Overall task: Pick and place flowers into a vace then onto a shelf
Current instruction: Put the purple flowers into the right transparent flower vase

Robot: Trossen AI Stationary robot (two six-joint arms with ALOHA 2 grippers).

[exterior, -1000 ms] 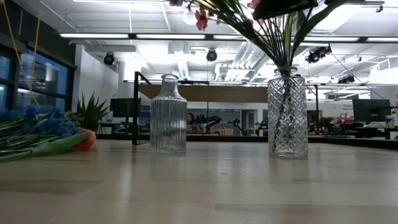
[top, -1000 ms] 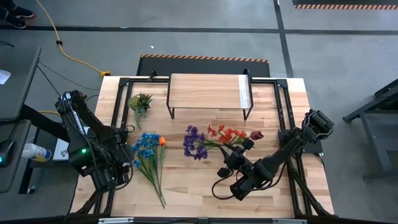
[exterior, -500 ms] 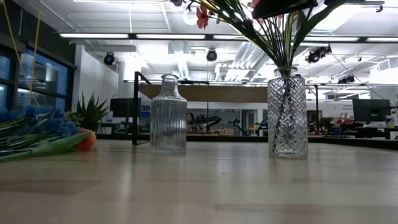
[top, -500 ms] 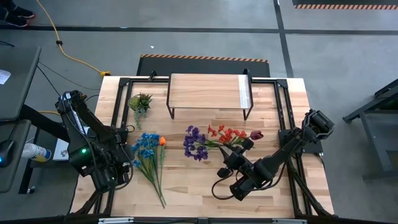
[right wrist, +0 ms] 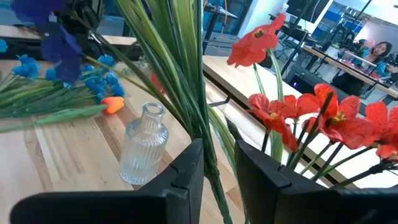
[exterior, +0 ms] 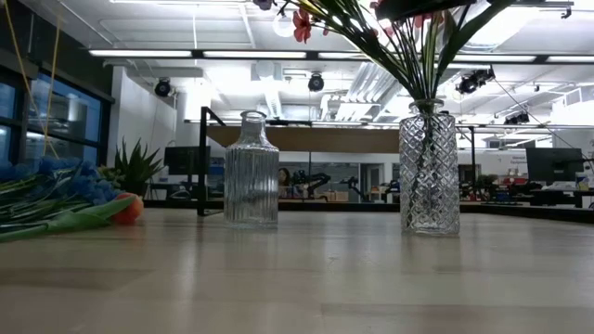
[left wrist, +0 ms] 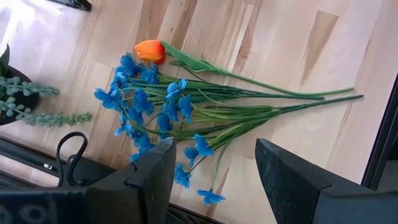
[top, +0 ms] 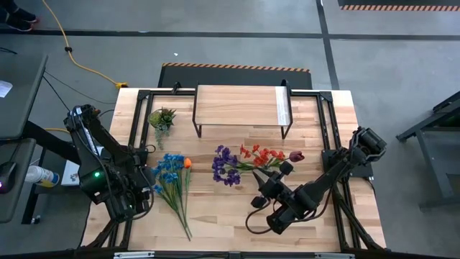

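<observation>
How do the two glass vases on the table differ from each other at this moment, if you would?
The ribbed vase is empty, shorter and narrow-necked. The diamond-cut vase is taller and holds green flower stems. The right hand is at those stems. Both vases are clear glass, standing upright on the table.

Blue flowers [left wrist: 161, 112] with orange bloom [left wrist: 150, 50] lying mid-frame on plank tabletop [left wrist: 273, 43], left gripper [left wrist: 214, 168] fingers parted at bottom

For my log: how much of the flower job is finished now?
Done: the red and purple bunch stands with its stems in the diamond-cut vase. In hand: the right gripper is part open around those stems. Left: the blue bunch lies on the table under the open left gripper, the ribbed vase is empty, and the shelf holds nothing.
</observation>
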